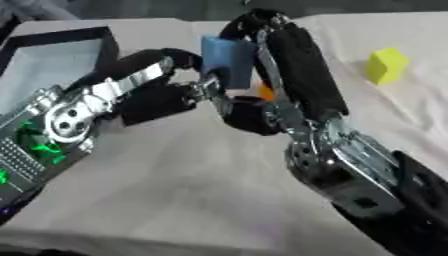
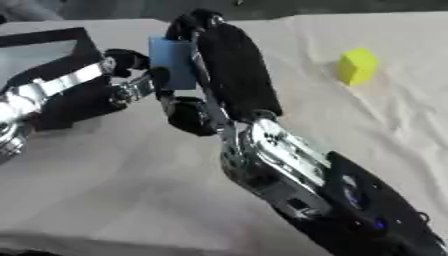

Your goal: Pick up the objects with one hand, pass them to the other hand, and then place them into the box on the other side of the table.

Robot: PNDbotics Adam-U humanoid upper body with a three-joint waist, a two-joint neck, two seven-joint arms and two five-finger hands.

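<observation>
Fingers (image 1: pixel 293 65) of the right hand (image 1: pixel 289 85), long and black, lie along one broad face of a light blue rectangular block (image 1: pixel 226 61), apparently foam, with the thumb curled under it, so that hand is clamped on the block. In the left eye view the block is held upright in the air over the middle of the cloth-covered worktop (image 1: pixel 175 180), well above its surface. The left hand (image 1: pixel 166 75) reaches in from the left, its fingertips touching the block's near edge; whether they grip it yet cannot be told. A small orange shape (image 1: pixel 265 91) peeks out behind the right hand. A black-walled open box with a pale lining (image 1: pixel 61 52) sits at the far left. A bright yellow cube (image 1: pixel 386 65) rests on the cloth at the right, well apart from both hands.

In the right eye view the blue block (image 2: pixel 171 61) again sits between the two hands, the left fingertips (image 2: pixel 131 59) at its left edge, the right hand (image 2: pixel 229 75) covering its right face. The box shows only as a corner at the left.

The block looks light, matte and slightly yielding, unlikely to slip or break. Its two broad flat faces seem the best places to take hold. No brands, labels or writing can be read on anything.
</observation>
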